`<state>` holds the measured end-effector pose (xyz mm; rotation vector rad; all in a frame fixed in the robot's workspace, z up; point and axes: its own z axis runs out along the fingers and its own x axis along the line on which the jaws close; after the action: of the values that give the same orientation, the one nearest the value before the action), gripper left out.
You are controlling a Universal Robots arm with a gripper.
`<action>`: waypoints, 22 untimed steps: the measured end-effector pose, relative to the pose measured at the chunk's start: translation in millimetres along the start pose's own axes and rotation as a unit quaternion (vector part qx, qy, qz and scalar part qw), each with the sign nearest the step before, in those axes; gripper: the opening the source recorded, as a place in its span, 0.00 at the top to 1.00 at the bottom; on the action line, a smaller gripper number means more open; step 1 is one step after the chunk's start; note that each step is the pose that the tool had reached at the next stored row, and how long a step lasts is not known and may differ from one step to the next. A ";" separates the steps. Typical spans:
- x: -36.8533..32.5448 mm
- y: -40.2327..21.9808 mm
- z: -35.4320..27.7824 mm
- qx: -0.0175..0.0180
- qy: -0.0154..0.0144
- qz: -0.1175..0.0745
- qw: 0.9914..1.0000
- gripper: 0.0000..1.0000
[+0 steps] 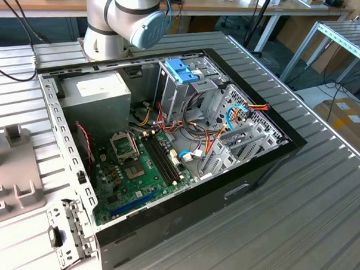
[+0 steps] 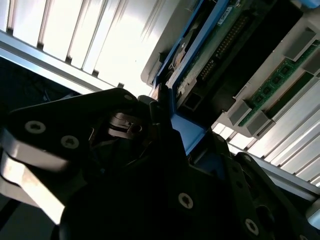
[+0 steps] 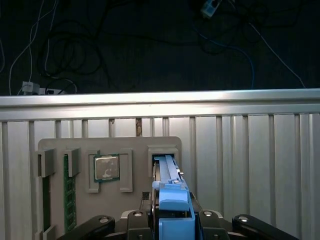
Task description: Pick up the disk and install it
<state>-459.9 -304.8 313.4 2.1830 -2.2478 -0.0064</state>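
No text, number or sign can be read in any view. In the exterior view, the power supply (image 1: 104,102), at 10 o'clock inside the computer case (image 1: 182,222), carries a white sticker (image 1: 89,86); its print is too small to tell. The arm's joint cap (image 1: 153,27), at 12 o'clock of the case, bears an emblem. Markings on the motherboard (image 1: 136,175) are too small to tell.
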 end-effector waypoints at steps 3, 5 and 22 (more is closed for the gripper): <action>0.0 0.0 -2.6 0.000 0.000 0.000 1.000 0.63; 0.0 0.0 -4.5 0.000 0.000 0.000 1.000 0.63; 0.0 0.1 -18.5 0.000 -0.001 0.000 1.000 0.63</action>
<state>-459.8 -304.8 331.9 2.1841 -2.2490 -0.0091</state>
